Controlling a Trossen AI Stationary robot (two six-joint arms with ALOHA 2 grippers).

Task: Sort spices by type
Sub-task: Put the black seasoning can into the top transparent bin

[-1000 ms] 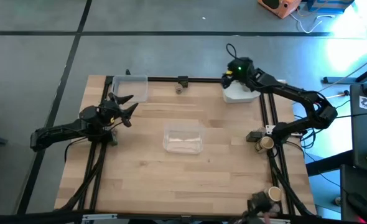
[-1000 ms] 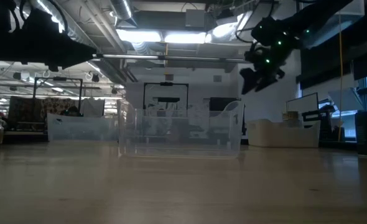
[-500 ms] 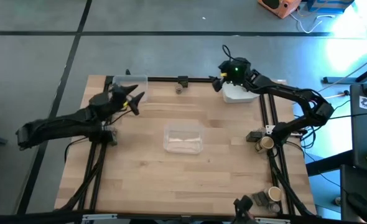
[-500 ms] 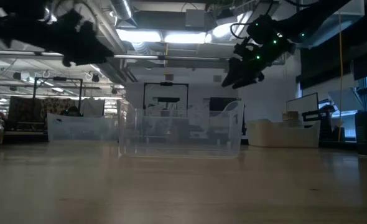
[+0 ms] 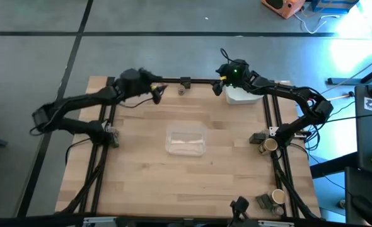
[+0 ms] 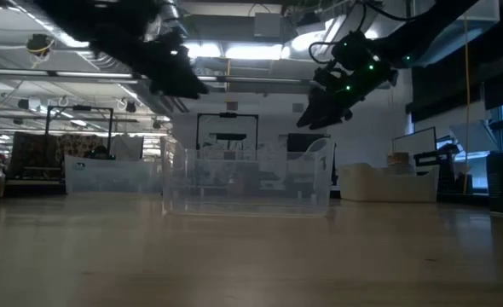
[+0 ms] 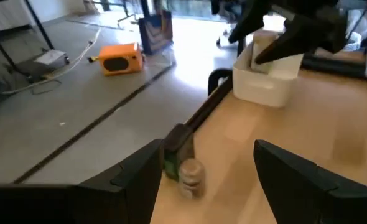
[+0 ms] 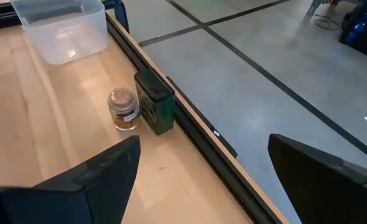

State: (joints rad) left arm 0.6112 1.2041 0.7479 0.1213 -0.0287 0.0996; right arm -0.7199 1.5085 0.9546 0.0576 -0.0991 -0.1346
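Now the left arm has swung from the table's left side to the far edge, and its left gripper (image 5: 159, 92), fingers wide and empty, is near the small jar (image 5: 181, 91). The right gripper (image 5: 219, 81), also wide and empty, has come closer too. I judge a pick is coming. The jar's label is not readable.

High view hung overhead, facing straight down, took in whole worktop (image 5: 142, 170), both arms, surrounding floor. Low view sat at worktop height, faced level across wood toward clear tray (image 6: 245, 182) and room behind; arms entered from above. Left wrist view looked forward between own fingers (image 7: 298, 180), close over far edge. Right wrist view did likewise. Both wrist views shared small jar (image 7: 190, 177) (image 8: 123, 107) beside green tin (image 7: 176, 151) (image 8: 155, 103).
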